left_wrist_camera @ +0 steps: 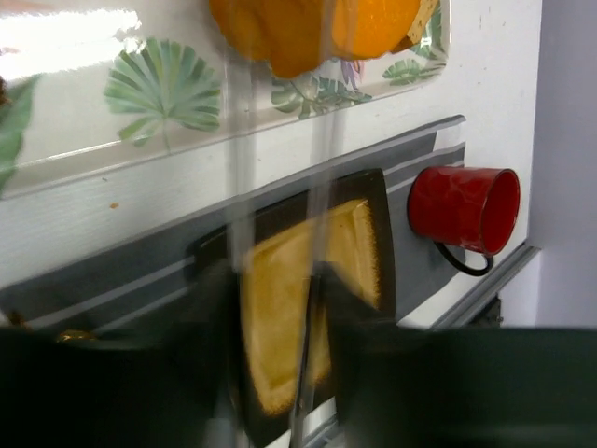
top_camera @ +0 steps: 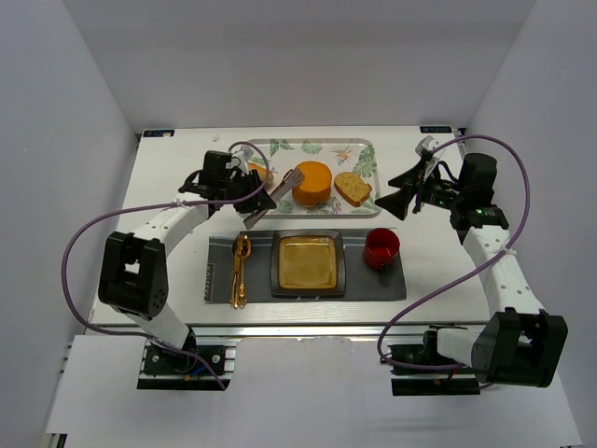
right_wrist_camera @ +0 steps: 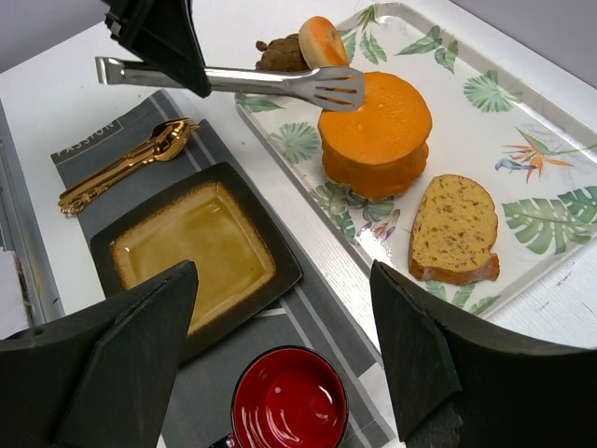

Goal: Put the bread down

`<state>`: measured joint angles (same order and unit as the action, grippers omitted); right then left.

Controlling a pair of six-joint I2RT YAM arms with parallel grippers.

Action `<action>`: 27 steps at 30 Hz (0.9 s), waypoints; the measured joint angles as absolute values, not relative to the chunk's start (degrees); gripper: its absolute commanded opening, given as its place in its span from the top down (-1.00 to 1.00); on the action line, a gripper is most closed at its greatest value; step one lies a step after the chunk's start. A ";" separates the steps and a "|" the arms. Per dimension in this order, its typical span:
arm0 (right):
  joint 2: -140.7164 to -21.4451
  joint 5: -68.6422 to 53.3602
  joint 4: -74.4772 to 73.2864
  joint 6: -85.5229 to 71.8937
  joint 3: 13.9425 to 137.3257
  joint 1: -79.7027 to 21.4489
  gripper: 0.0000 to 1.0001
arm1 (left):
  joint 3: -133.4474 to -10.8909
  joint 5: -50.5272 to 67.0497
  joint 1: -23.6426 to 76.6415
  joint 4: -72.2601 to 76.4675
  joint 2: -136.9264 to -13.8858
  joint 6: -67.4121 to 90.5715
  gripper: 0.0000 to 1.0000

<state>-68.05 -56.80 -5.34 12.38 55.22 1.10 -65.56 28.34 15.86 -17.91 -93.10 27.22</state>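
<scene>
The bread [top_camera: 312, 184] is a thick round orange puck on the leaf-print tray [top_camera: 322, 149]. It also shows in the right wrist view [right_wrist_camera: 375, 135] and at the top of the left wrist view [left_wrist_camera: 317, 28]. My left gripper [top_camera: 250, 193] is shut on metal tongs [top_camera: 275, 189], seen clearly in the right wrist view [right_wrist_camera: 233, 82]. The tongs' forked tip lies at the bread's upper left edge; I cannot tell if the tongs pinch it. My right gripper [top_camera: 403, 191] is open and empty, hovering above the red cup [right_wrist_camera: 289, 401].
A bread slice [right_wrist_camera: 454, 229] lies right of the puck on the tray, and a small bun [right_wrist_camera: 322, 39] at its left end. A dark square plate [top_camera: 308, 263], gold cutlery [top_camera: 240, 271] and the red cup [top_camera: 381, 247] sit on a grey placemat [top_camera: 392, 280].
</scene>
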 measured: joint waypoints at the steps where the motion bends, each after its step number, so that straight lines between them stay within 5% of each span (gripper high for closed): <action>1: -68.05 -56.80 -5.37 12.38 55.22 1.10 -0.59 | -65.63 28.34 16.12 -17.93 -93.36 27.42 0.43; 7: -68.05 -56.80 -5.34 12.38 55.22 1.10 -0.59 | -65.65 29.08 17.19 -16.93 -92.95 28.10 1.00; 20: -68.05 -57.17 -5.32 12.36 55.22 1.10 -0.59 | -65.08 32.34 17.04 -22.81 -74.02 29.15 1.00; 27: -68.10 -57.45 -5.06 12.05 55.22 1.13 -0.60 | -52.73 40.01 17.06 -32.64 -62.04 27.70 1.00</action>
